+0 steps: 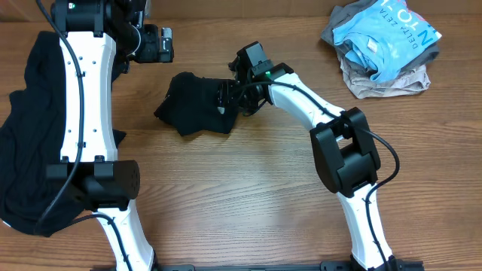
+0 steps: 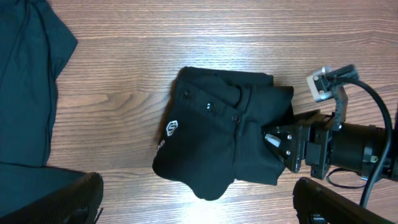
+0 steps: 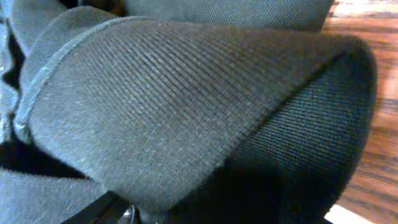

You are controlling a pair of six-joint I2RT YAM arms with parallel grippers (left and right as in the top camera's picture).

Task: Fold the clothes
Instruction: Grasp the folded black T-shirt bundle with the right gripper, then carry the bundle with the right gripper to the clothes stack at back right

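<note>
A black shirt [image 1: 197, 105] lies bunched into a small bundle on the wooden table, its white collar logo [image 2: 172, 128] facing up. My right gripper [image 1: 232, 96] is pressed into the bundle's right edge [image 2: 273, 140]. A thick fold of the black shirt [image 3: 186, 106] fills the right wrist view and hides the jaws. My left gripper [image 1: 154, 44] hovers above and behind the bundle. It stands open with nothing between its fingers [image 2: 199, 211]. A second black shirt [image 1: 22, 150] lies spread at the table's left side, partly under the left arm.
A heap of a light blue printed garment [image 1: 392, 30] on a beige one [image 1: 380, 81] sits at the back right corner. The left arm's white links [image 1: 86, 113] run down the left side. Bare wood lies in front of the bundle.
</note>
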